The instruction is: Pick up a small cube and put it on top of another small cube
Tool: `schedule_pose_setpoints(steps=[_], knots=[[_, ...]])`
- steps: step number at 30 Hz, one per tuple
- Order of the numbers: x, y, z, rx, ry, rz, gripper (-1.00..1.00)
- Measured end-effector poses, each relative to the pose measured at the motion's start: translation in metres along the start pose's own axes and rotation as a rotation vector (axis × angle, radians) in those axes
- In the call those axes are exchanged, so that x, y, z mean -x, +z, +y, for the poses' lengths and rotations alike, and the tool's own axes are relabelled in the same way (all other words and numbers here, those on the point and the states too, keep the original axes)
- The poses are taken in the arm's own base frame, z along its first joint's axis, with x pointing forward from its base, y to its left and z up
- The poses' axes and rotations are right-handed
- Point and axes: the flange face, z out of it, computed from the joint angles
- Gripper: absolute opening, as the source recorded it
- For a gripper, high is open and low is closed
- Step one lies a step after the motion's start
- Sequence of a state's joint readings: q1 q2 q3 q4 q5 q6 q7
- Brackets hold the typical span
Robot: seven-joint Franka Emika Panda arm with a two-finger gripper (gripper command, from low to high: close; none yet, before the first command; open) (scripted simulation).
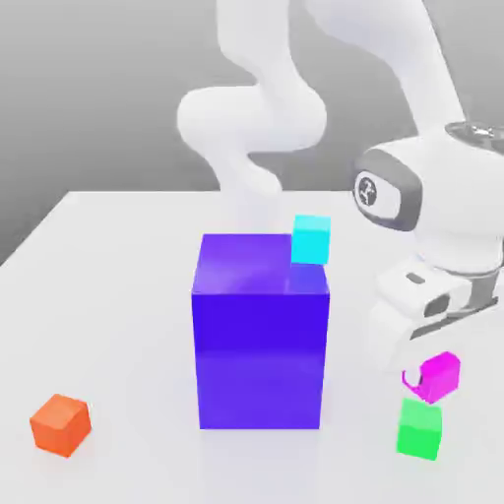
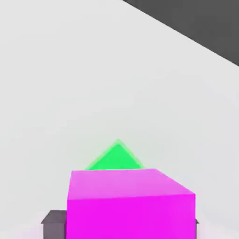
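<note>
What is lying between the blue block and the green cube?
Only bare table between blue block and green cube, in the exterior view.

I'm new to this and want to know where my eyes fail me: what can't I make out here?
- Magenta cube: its lower part is cut off by the hand view's edge.
- Green cube: mostly hidden behind the magenta cube in the hand view.
- Blue-violet block: its back is turned away in the exterior view.

A simulated lab: robot arm (image 1: 433, 197), plain table (image 1: 128, 295).
</note>
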State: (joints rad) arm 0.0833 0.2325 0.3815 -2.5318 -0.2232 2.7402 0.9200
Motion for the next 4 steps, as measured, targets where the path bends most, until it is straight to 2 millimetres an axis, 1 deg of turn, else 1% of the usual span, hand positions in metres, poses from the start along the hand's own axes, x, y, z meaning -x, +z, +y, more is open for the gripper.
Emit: schedule_pose_setpoints(steps=[1,4], knots=[[0.0008,0.0098,0.0003,0.000,-0.001,0.000,1.00],[0.0008,0.0098,0.0003,0.000,-0.001,0.000,1.00]])
